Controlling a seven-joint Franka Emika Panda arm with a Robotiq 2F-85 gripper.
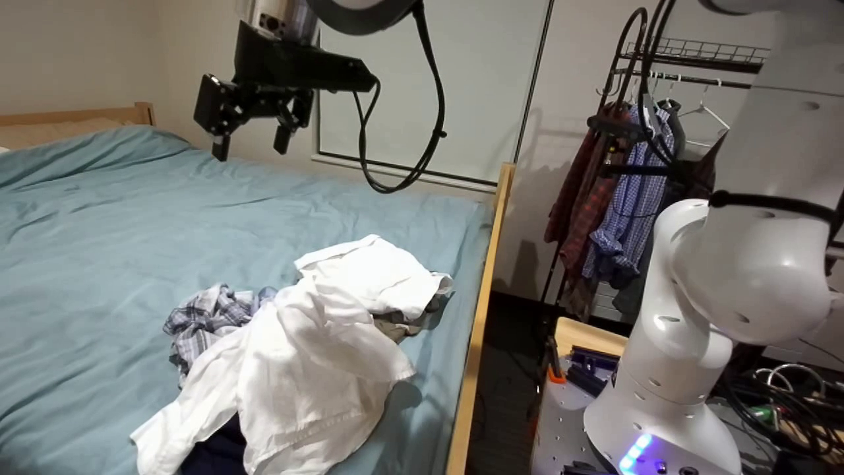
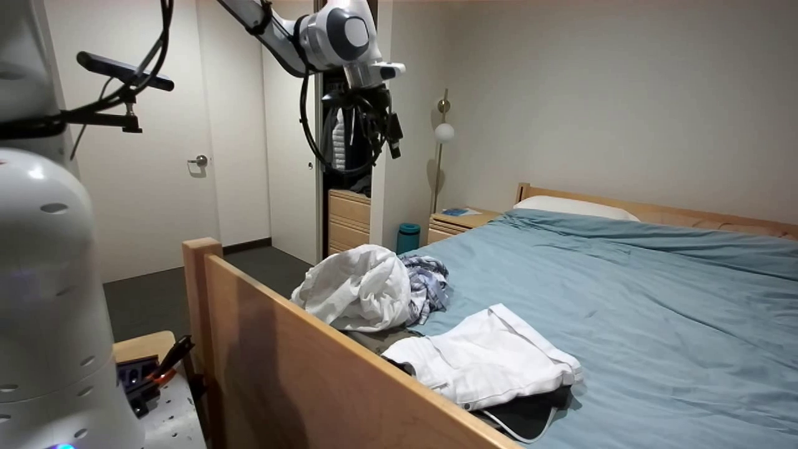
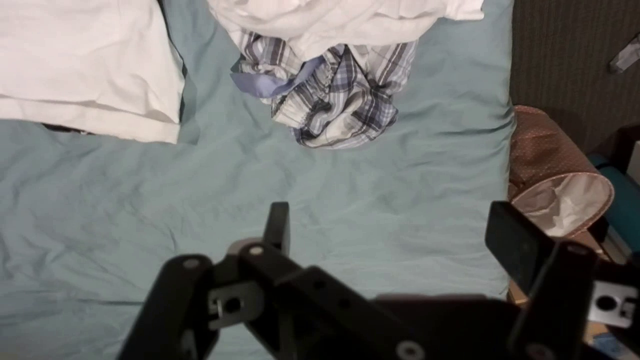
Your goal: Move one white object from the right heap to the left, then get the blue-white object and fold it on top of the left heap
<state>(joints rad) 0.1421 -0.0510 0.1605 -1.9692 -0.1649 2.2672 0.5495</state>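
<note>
Nearest in an exterior view, the large white garment (image 1: pixel 323 382) lies crumpled on the blue-green bed (image 1: pixel 86 264), thin soft cloth in loose folds, one sleeve-like end stretched to the lower left and a dark navy piece (image 1: pixel 221 448) showing beneath. Just beyond, bunched against its side, is the plaid shirt (image 1: pixel 208 323), blue-grey and white; in the wrist view the white cloth covers its edge, its loose part points toward the middle of the bed, and its long axis is lost in the bunching. Next comes a folded white garment (image 1: pixel 379 274), flat and straight-edged, with grey-brown cloth (image 1: pixel 399 324) and, in an exterior view, a black piece (image 2: pixel 530 415) with pale piping under it. The wooden footboard (image 1: pixel 484 297) stands between these clothes and the smooth white robot base (image 1: pixel 663 396). The gripper (image 1: pixel 251 146) hangs over the bed, well apart from the cloth, fingers (image 3: pixel 515 242) spread wide with nothing between them. Beside the bed is a dotted, white-lined red-brown bin (image 3: pixel 547 142); farther off are a clothes rack (image 1: pixel 699 62) with checked shirts (image 1: pixel 636 198), a white pillow (image 2: pixel 573 207) and a wooden headboard (image 2: pixel 686 215).
</note>
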